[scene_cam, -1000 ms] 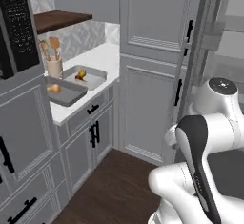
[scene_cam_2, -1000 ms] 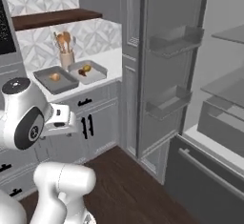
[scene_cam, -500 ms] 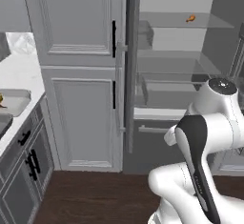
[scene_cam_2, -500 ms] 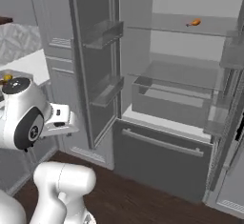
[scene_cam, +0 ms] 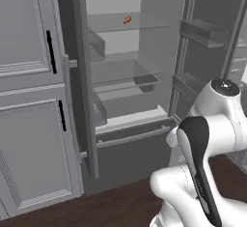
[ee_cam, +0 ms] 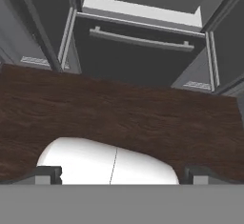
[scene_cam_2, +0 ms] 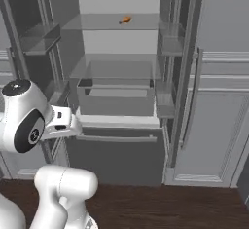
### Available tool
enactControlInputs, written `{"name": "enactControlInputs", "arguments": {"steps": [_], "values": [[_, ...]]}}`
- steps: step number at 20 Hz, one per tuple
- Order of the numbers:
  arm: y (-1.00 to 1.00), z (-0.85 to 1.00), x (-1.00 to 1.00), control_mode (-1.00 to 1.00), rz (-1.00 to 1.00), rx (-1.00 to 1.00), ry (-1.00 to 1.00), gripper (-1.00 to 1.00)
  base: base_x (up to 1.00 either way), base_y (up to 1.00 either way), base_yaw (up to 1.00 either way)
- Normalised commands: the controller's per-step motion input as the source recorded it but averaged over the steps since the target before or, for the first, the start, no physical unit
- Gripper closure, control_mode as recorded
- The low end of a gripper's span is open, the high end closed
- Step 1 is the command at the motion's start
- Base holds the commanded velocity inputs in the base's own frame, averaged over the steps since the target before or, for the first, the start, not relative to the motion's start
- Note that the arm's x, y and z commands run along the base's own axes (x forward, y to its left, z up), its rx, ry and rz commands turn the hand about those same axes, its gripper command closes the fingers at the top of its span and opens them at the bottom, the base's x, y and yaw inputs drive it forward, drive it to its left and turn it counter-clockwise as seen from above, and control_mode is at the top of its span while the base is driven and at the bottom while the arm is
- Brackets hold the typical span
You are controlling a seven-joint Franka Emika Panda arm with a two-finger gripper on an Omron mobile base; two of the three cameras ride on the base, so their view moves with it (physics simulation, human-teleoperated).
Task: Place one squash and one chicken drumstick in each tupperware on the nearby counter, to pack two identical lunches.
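While the robot faces the open grey refrigerator (scene_cam_2: 116,77), its one two-finger gripper (ee_cam: 119,175) points down at the dark brown wooden floor (ee_cam: 119,113) in the hand view, jaws spread wide and holding nothing; the two dark fingertips (ee_cam: 47,174) stand far apart at the lower left and lower right of that frame.

One small orange-brown chicken drumstick (scene_cam: 127,20) lies on the clear glass upper shelf (scene_cam: 144,24), at the upper centre of the left base view and again at the upper centre of the right base view (scene_cam_2: 125,20). It sits toward the back, well above the folded arm.

Judged from here, the reach is the risk: lifting the hand that high between the two open grey doors (scene_cam: 79,76) could clip a grey door bin (scene_cam: 205,30) or the shelf's front edge. The drumstick is small and rounded, so a slightly off-centre closing could nudge it deeper or let it slip.

Count: one drumstick, two open doors, one long bar handle (ee_cam: 138,39) on the grey bottom freezer drawer (ee_cam: 138,58).
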Motion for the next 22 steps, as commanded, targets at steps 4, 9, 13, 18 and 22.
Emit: {"name": "enactControlInputs", "arguments": {"steps": [4,9,13,18,22], "values": [[0.0,0.0,0.0,1.0,0.0,0.0,0.0,-1.0,0.62,-0.01,-0.37],[0.0,0.0,0.0,1.0,0.0,0.0,0.0,-1.0,0.99,0.0,-0.06],[0.0,0.0,0.0,1.0,0.0,0.0,0.0,-1.0,1.0,-0.19,0.01],[0.0,0.0,0.0,1.0,0.0,0.0,0.0,-1.0,0.96,-0.64,0.06],[0.0,0.0,0.0,1.0,0.0,0.0,0.0,-1.0,0.8,-0.33,0.1]]}}
